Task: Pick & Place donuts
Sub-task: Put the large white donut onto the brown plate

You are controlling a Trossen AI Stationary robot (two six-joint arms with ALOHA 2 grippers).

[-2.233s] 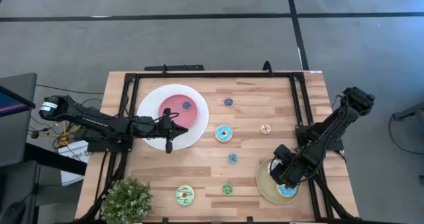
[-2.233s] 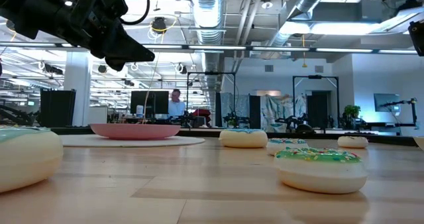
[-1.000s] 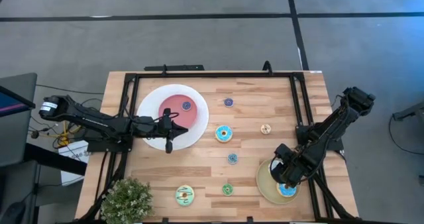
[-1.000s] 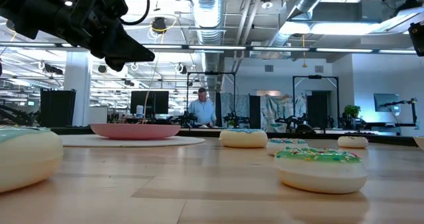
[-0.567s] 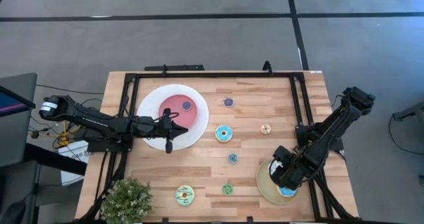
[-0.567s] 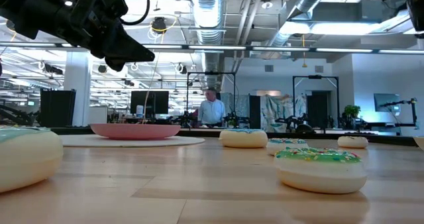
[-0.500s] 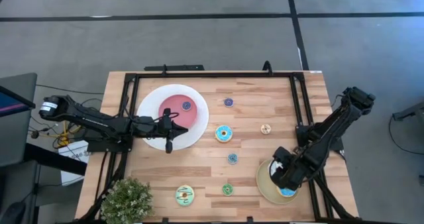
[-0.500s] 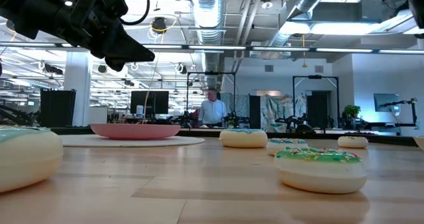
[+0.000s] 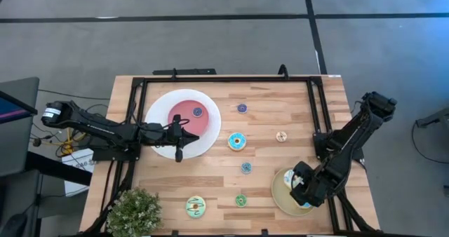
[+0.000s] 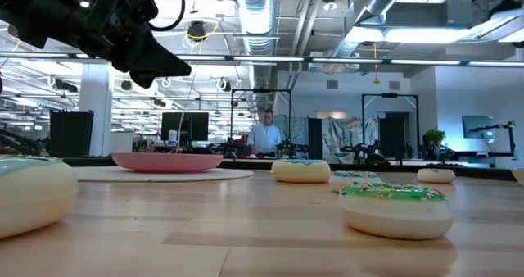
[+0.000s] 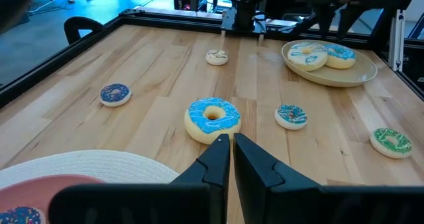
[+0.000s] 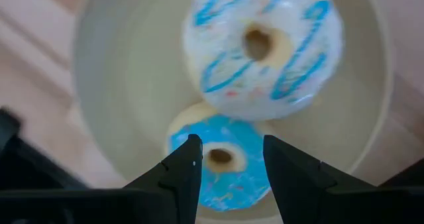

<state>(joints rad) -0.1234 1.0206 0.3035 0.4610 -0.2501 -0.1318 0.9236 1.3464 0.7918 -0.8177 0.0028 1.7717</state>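
While my right gripper (image 12: 226, 159) is hanging directly over the tan plate (image 12: 126, 85), its fingers (image 12: 183, 174) are standing apart, gripping nothing, with a blue-iced donut (image 12: 218, 159) lying in the plate between and below their tips. Touching that donut, and partly overlapping it, a white donut with blue stripes (image 12: 264, 48) is lying in the same plate. From above, this gripper (image 9: 303, 188) is sitting over the plate (image 9: 282, 196) at the near right corner of the table (image 9: 295, 111). My left gripper (image 11: 225, 158) is waiting with its fingers together and empty, above the big white plate (image 11: 99, 166) with the pink centre, where a small purple donut (image 9: 198, 112) is resting. Just beyond those closed tips a larger blue donut (image 11: 212, 118) is lying on the wood. Spread over the rest of the table, well apart from one another, are a small teal donut (image 9: 246, 167), a small green one (image 9: 240, 200), a pale green larger one (image 9: 196, 207), a small purple one (image 9: 242, 108) and a small tan one (image 9: 281, 136).
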